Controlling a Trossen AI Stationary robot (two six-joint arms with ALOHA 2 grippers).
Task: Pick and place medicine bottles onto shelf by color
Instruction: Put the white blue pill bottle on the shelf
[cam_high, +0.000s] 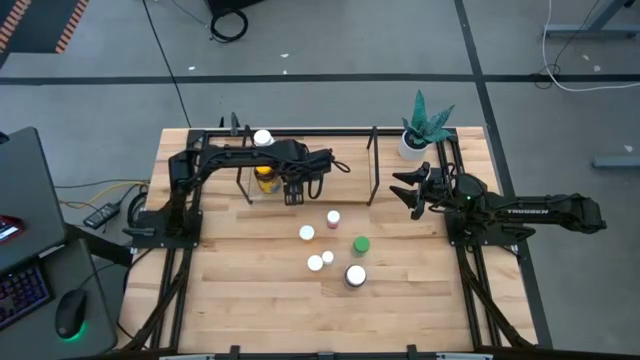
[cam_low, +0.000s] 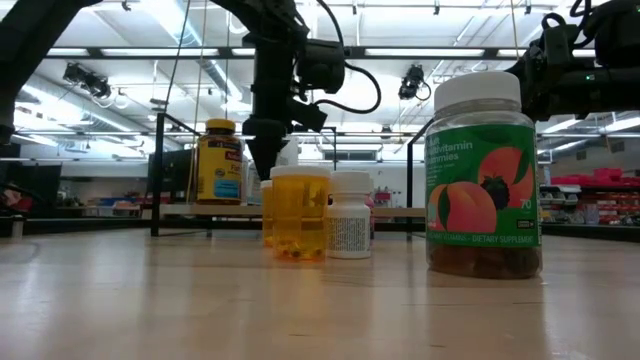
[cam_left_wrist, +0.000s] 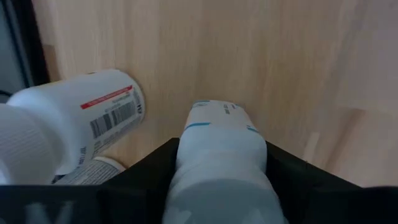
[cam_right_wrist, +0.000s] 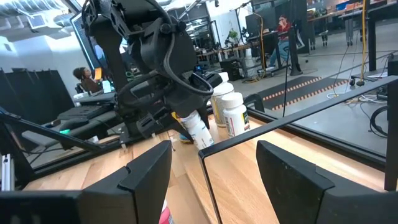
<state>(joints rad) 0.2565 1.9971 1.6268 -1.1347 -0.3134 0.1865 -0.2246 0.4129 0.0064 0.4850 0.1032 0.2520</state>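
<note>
Shelf (cam_high: 310, 165) as landmark: left gripper (cam_high: 294, 194) hangs over its front edge, jaws closed round a white bottle (cam_left_wrist: 219, 158), held tilted just above the board. Two more white bottles (cam_left_wrist: 81, 118) and the amber bottle (cam_high: 265, 178) stand on the shelf beside it. Right gripper (cam_high: 411, 195) waits off the shelf's right end, jaws apart, holding nothing. Loose bottles (cam_high: 335, 250) stand on the table before the shelf.

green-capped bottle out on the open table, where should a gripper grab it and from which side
Grip the green-capped bottle around its round body just under the cap, coming straight down from above. It stands upright with its cap facing up and open tabletop all around it. The large white-lidded jar is its nearest neighbour on the near side, so setting the fingers left and right of the bottle looks safest.
</note>
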